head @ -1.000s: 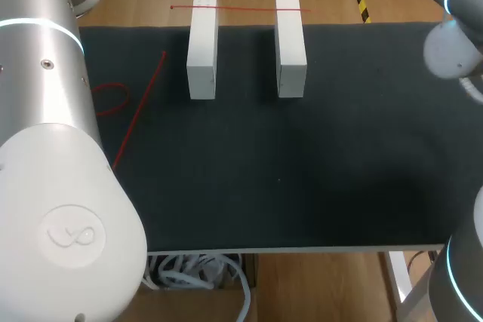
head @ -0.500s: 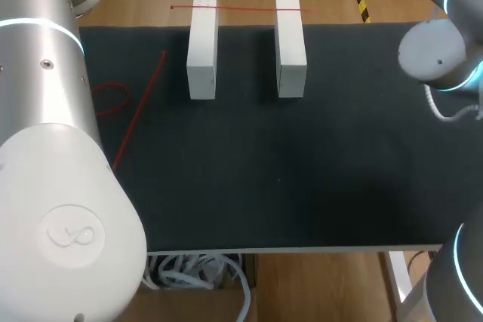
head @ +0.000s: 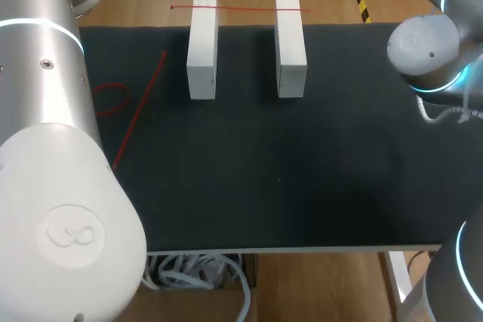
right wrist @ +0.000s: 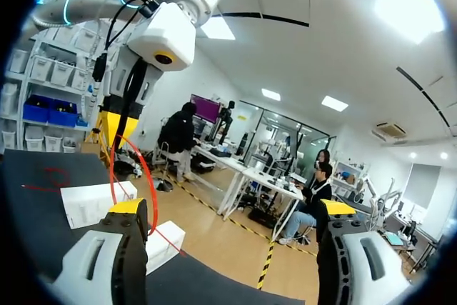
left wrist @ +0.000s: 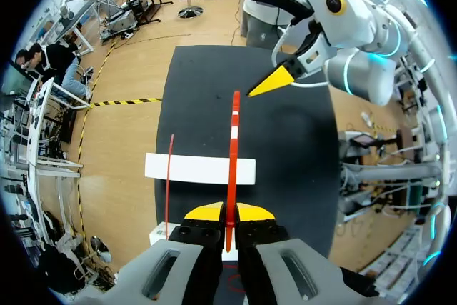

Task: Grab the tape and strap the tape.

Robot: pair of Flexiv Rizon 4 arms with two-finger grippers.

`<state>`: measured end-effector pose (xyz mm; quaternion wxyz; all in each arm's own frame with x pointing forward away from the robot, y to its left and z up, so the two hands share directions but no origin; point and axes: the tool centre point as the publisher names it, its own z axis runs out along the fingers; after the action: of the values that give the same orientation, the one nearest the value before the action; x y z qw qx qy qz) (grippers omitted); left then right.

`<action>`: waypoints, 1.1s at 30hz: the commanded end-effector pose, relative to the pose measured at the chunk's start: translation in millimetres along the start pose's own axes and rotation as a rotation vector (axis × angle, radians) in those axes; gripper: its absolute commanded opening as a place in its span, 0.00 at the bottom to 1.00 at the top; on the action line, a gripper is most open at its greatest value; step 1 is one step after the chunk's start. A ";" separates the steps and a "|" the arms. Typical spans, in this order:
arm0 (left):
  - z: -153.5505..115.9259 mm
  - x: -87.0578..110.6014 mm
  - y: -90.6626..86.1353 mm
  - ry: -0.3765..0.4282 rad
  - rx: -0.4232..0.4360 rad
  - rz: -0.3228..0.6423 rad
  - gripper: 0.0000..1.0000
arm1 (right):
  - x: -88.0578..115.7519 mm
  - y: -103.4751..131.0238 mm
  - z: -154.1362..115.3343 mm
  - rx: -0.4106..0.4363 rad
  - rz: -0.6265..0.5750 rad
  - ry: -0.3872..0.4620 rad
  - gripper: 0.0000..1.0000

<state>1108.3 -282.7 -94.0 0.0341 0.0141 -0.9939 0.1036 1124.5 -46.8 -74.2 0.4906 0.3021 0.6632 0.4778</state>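
Your left claw (left wrist: pixel 230 213) is clamped on one end of the red tape (left wrist: pixel 233 155), which runs ahead toward twelve o'clock over the counter (left wrist: pixel 300 148). Your right claw (right wrist: pixel 234 208) gapes wide. The tape looks light, thin and floppy, so pinch its free end flat.

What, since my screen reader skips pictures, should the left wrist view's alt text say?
The left gripper, shut on a thin red tape strip, holds it straight ahead over a white rectangular block on the black table mat; the right gripper hangs open beyond.
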 end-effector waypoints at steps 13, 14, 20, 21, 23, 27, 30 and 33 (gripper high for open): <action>8.5 -0.1 35.0 0.026 -0.113 -0.242 0.00 | -0.8 0.1 0.2 -0.001 0.000 0.003 1.00; 10.6 1.2 41.3 0.033 -0.112 -0.264 0.00 | -0.8 0.1 0.2 -0.001 0.000 0.003 1.00; 8.0 19.3 81.8 0.028 -0.251 -0.425 0.00 | -0.8 0.1 0.2 -0.001 0.000 0.003 1.00; 6.9 24.8 91.2 0.025 -0.256 -0.453 0.00 | -0.8 0.1 0.2 -0.001 0.000 0.003 1.00; 6.2 37.1 111.3 0.037 -0.276 -0.533 0.00 | -0.8 0.1 0.2 -0.001 0.000 0.003 1.00; 7.2 66.2 152.1 0.065 -0.316 -0.715 0.00 | -0.8 0.1 0.2 -0.001 0.000 0.003 1.00; 10.0 85.7 179.8 0.094 -0.351 -0.847 0.00 | -0.8 0.1 0.2 -0.001 0.000 0.003 1.00; 12.8 101.9 208.6 0.114 -0.403 -0.976 0.00 | -0.8 0.1 0.2 -0.001 0.000 0.003 1.00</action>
<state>1028.7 -117.0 -126.9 0.1211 0.3682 -0.9139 -0.1205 1124.7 -46.0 -73.9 0.4908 0.3024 0.6632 0.4772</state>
